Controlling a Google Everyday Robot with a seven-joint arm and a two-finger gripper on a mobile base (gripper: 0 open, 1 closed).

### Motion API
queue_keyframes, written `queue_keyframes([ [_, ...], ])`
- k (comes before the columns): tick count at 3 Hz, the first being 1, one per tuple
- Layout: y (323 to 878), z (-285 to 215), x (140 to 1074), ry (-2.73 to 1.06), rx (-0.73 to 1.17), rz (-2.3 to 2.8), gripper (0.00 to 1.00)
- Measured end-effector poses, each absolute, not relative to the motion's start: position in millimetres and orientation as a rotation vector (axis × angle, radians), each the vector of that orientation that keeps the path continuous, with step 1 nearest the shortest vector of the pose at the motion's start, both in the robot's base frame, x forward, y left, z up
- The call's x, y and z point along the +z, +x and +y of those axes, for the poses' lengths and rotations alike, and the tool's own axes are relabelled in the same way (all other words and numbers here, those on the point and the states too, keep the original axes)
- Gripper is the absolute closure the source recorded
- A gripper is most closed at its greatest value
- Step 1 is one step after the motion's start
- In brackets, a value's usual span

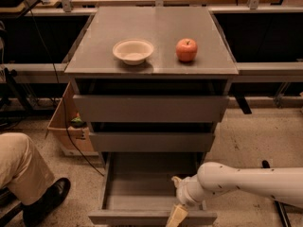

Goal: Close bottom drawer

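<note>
Gripper cropped @ btm drawer front.

You see a plain grey bottom drawer under a matching grey cabinet. The cream-tan gripper sits at the drawer's front edge, on a white arm with small dark specks. On top are an off-white bowl and a red apple. At left are khaki trousers, a black shoe and a brown cardboard box. The floor is speckled beige.

Smooth white arm, seemingly tan claw bottom centre
</note>
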State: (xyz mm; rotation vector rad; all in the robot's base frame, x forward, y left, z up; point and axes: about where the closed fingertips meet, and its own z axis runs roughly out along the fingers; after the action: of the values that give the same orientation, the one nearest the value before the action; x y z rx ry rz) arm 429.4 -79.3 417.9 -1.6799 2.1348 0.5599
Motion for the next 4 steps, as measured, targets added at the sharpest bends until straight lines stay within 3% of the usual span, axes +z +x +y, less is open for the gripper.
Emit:
queue_keyframes([
  [2,439,-63,333,-1.603,0.72,2.213,0.0],
  [4,441,-55,255,-1.527,0.741,2.231,0.0],
])
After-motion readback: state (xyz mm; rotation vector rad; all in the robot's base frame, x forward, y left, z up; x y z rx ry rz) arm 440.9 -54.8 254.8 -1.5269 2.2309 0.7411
